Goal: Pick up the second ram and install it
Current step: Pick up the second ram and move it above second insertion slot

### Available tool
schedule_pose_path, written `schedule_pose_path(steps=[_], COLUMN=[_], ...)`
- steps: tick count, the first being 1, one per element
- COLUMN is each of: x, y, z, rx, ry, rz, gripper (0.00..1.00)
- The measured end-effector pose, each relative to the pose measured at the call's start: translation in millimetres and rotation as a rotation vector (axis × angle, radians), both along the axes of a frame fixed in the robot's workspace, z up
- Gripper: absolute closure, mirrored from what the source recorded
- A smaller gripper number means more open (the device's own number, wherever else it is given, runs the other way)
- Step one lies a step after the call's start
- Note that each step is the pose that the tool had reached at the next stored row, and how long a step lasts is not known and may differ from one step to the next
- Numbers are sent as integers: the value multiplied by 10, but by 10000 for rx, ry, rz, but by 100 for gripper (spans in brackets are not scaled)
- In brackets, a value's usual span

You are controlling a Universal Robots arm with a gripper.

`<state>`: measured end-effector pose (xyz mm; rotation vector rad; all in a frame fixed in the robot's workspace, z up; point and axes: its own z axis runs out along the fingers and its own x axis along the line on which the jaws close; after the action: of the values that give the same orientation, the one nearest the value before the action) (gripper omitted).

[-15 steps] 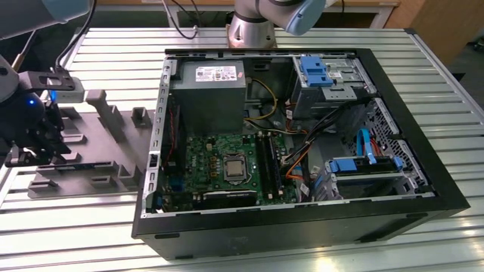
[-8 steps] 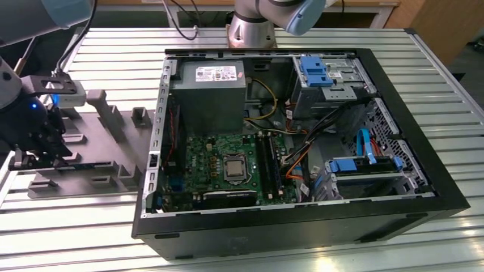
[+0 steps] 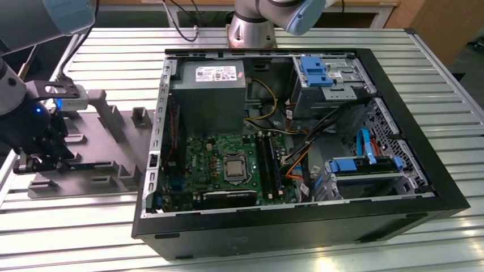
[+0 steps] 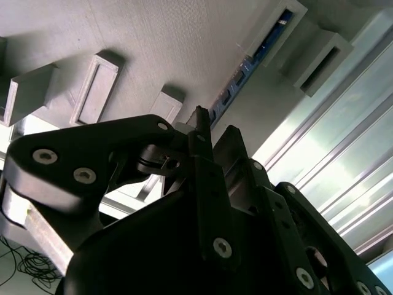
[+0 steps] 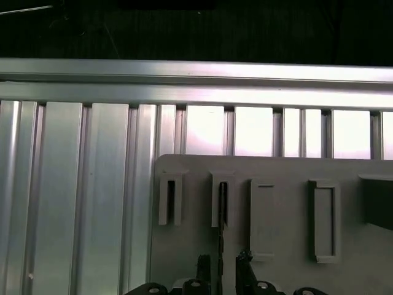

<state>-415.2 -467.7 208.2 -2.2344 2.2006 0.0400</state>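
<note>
Gripper (image 5: pixel 221 270) is seen low over the grey fixture tray (image 5: pixel 288 169), jaws part open with a narrow gap. Nothing is held. In the first wrist view the second ram (image 5: pixel 221 206) runs edge-on between the two fingertips (image 5: pixel 243 263), with a sliver of clearance judged on each side. In the second wrist view the second ram (image 4: pixel 245 67) is shown as a blue-green strip standing on edge in the tray's slotted holders, one end reaching in between the black fingers. The strip is straddled, not clamped.

In the exterior view the gripper (image 3: pixel 34 163) is placed at the tray's 8 o'clock corner, with the second ram (image 3: pixel 90 165) running from it toward 3 o'clock. The tray lies on a slatted aluminium table (image 3: pixel 318 249), at 9 o'clock of the open computer case (image 3: pixel 423 113). Inside the case, the motherboard (image 3: pixel 204 156) sits at 6 o'clock of the grey power supply (image 3: pixel 208 96). Black memory slots (image 3: pixel 268 161) are seen at 3 o'clock of the CPU socket (image 3: pixel 233 168).

The step is judged to be the grasp. The fingers should be squared to the strip's flat faces and closed evenly. Firm but light pressure is advised, as the board is thin. The lift is best taken straight out of the holder slots, with no twist or tilt, or the strip may bind.
</note>
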Motion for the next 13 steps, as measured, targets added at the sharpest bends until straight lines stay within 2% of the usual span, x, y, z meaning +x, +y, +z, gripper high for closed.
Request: schedule_pose_path(steps=[7,13], x=[0,0], y=[0,0], z=[-16,-77], rx=[1,0], ry=[-2,0], rz=[3,4], gripper=[70,70])
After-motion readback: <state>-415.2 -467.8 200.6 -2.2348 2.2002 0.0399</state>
